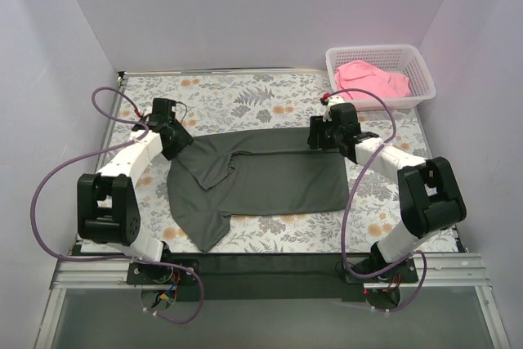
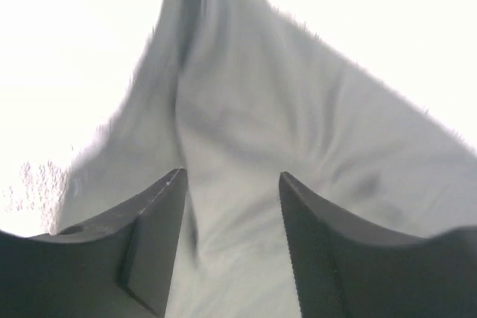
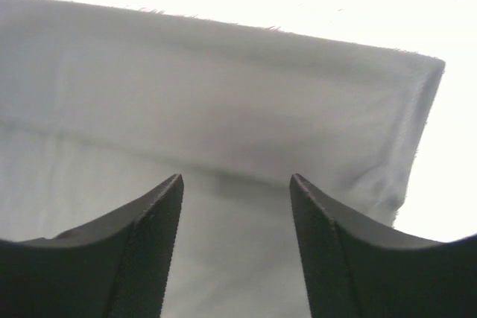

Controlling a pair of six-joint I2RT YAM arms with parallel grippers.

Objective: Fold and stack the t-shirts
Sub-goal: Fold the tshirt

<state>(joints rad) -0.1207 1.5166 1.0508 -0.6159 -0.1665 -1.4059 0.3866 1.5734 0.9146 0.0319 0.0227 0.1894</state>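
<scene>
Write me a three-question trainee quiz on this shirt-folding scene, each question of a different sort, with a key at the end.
1. True or false: the pink t-shirt lies inside the white basket.
2. Where is the dark t-shirt? A) spread on the table between the two arms; B) in the basket; C) stacked on the pink one.
3. Fill the gap: in the wrist views, the left gripper and the right gripper each have their fingers ____ above grey cloth.

Key: 1 true; 2 A; 3 apart.
</scene>
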